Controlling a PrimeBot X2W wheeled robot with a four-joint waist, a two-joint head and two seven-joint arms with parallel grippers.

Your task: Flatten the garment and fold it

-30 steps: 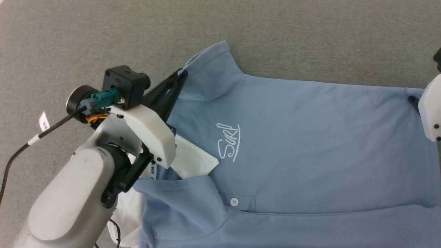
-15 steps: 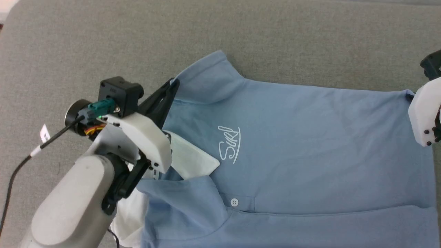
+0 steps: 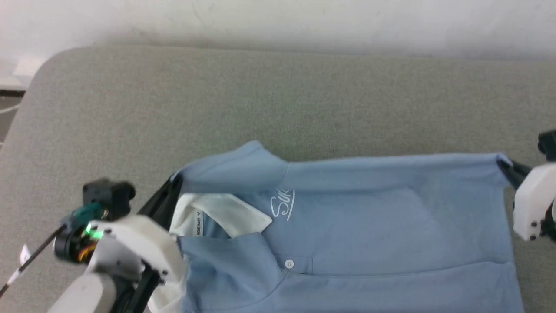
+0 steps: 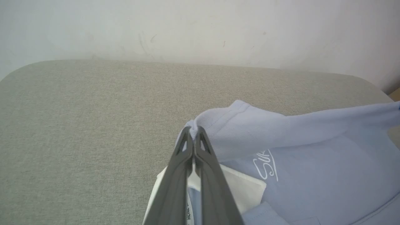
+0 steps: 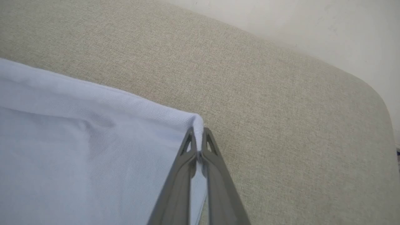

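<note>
Since half a second ago, the far edge of the garment (image 3: 369, 226) has lifted and rolled towards the bottom of the frame. The camera has also tilted up, so the pale wall (image 3: 278, 21) is now in the picture. The shirt lies across the middle of the grey surface (image 3: 260, 95), and its near part is cut off at the bottom edge. The raised fold hides the top of the white logo (image 3: 282, 206). At centre left, the left gripper (image 4: 193, 132) is pinched tight on the sleeve corner. At the right edge, the right gripper (image 5: 197, 129) is clamped on the opposite corner, its body blurred and partly out of frame.
</note>
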